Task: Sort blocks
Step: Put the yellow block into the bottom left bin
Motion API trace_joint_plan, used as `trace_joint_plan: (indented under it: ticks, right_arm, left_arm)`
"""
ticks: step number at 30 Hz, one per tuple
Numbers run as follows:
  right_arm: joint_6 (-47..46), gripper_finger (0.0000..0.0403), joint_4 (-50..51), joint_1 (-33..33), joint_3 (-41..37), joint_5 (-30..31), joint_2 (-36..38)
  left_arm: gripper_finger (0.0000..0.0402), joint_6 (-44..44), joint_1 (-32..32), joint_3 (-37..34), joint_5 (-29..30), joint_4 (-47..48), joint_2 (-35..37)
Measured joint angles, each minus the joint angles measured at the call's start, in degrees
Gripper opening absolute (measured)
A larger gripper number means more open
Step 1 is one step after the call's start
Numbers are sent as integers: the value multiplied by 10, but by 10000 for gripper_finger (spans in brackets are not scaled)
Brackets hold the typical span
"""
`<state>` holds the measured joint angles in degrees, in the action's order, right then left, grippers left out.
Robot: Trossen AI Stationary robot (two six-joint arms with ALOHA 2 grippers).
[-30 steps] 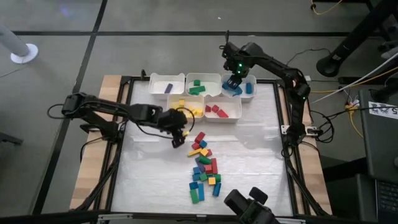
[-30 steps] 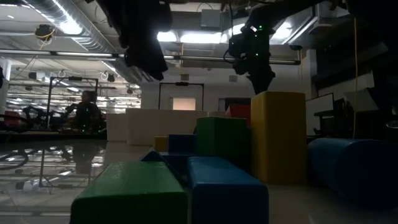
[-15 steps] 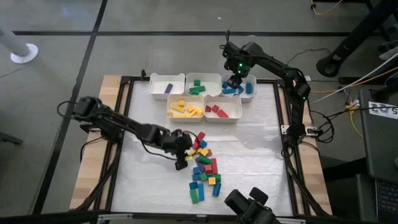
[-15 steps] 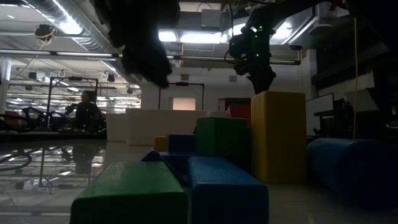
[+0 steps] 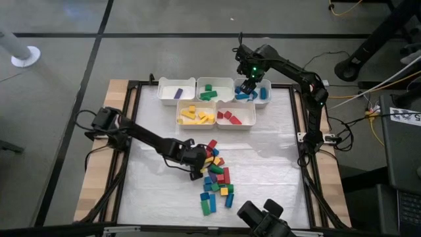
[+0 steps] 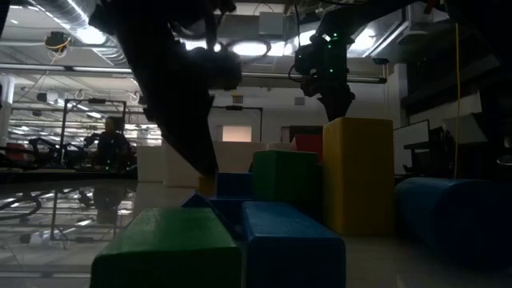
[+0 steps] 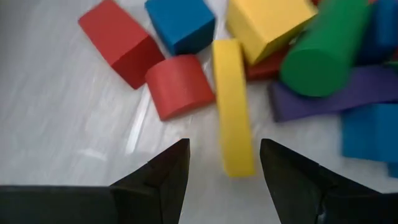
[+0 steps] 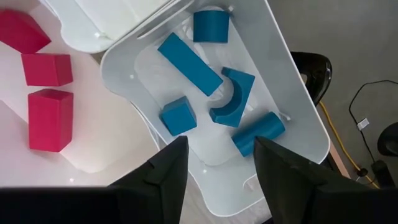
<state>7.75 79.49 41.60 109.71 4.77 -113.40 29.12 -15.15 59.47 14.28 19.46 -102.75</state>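
Observation:
A pile of loose coloured blocks point(image 5: 216, 176) lies on the white table near its near edge. My left gripper point(image 5: 197, 170) hangs open, slanting down, at the pile's left edge. In the left wrist view its fingers point(image 7: 163, 174) stand on either side of the near end of a long yellow block point(image 7: 233, 112), which lies flat beside a red rounded block point(image 7: 180, 86). My right gripper point(image 5: 247, 86) hangs open, pointing down, over the bin of blue blocks point(image 8: 292, 81), with nothing between its fingers point(image 8: 163, 171).
Five white bins stand at the far edge: purple point(image 5: 172, 93), green point(image 5: 209, 91), blue point(image 5: 264, 93), yellow point(image 5: 195, 116) and red point(image 5: 231, 117). Bare table surface point(image 5: 158, 191) spreads left of the pile. A camera mount point(image 5: 263, 217) sits at the near edge.
My left gripper has gone from beside the yellow bin toward the table's near edge and down, reaching the left edge of the pile. My right gripper has stayed over the blue bin.

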Motion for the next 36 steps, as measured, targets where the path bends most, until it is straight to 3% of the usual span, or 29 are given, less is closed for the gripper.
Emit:
trace_joint_plan:
  ticks: [7, 15, 20, 26, 32, 36]
  right_arm:
    - [-20, 182, 10, 0, 0, -130, 0]
    - [-49, 182, 36, -43, 0, -275, 0]
    - [-49, 182, 35, -101, 0, -268, 0]
    - [-45, 182, 33, -178, 0, -211, 0]
    - [-82, 182, 29, -258, 0, -173, 0]
    - [-123, 182, 19, -310, 0, -142, 0]
  left_arm:
    - [172, -26, 11, 0, -24, -6, -31]
    - [40, -100, 26, 0, -42, -7, -26]
    - [40, -133, 37, 0, -88, 9, -9]
    - [40, -176, 44, 0, -109, 69, 64]
    - [40, -210, 72, 0, -99, 155, 174]
    - [46, -252, 112, 0, -40, 201, 240]
